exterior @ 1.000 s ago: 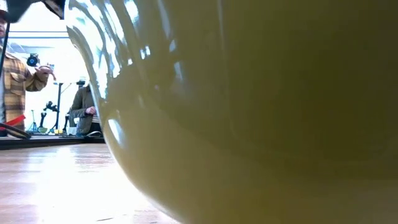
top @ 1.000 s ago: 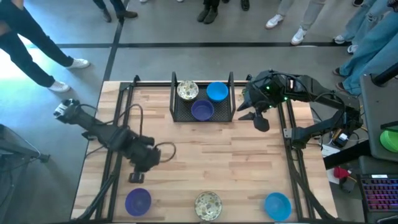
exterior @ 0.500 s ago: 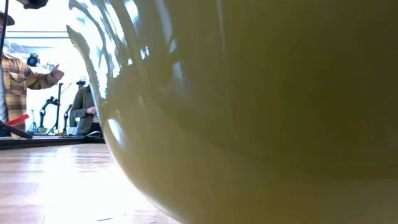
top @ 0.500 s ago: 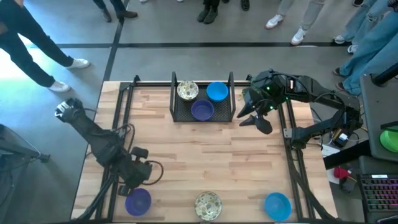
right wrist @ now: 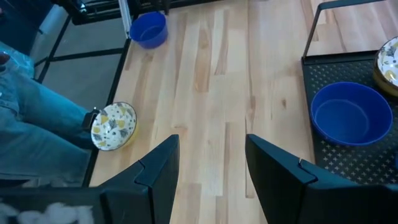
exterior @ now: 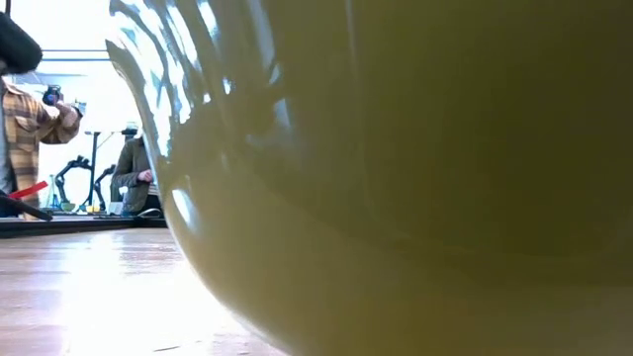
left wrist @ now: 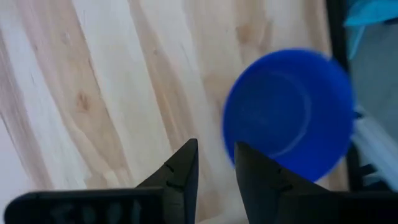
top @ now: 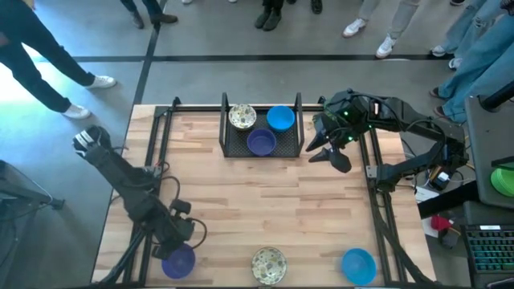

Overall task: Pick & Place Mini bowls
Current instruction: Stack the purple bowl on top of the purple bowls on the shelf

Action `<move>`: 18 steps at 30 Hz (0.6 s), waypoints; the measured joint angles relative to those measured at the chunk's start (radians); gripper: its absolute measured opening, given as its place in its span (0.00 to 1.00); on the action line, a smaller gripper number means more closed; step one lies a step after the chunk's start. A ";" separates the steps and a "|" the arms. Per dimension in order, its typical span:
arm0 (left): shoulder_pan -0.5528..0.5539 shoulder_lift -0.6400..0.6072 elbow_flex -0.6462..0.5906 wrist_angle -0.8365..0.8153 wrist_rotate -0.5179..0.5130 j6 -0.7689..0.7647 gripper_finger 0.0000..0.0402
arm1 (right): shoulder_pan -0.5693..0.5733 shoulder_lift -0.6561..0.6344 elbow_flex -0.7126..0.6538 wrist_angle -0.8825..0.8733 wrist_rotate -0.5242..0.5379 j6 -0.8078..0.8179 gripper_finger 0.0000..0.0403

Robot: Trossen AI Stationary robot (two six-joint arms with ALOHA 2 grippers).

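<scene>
While the left gripper (top: 178, 241) hung low over the pale wood-grain table (top: 265, 201), its dark tapered fingers (left wrist: 180, 177) stood narrowly parted and empty, their tips at the rim of a smooth round purple bowl (top: 178, 261). Beyond that bowl sat a speckled cream bowl (top: 269, 264) and a bright blue bowl (top: 358, 265). Well apart, the right gripper (top: 325, 152) waited, fingers partly open, just beside the black mesh tray (top: 241, 146) holding three more bowls.
</scene>
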 joint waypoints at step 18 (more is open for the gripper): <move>-0.002 0.000 -0.188 0.234 0.084 0.032 0.24 | 0.000 0.001 0.000 -0.001 0.001 0.004 0.44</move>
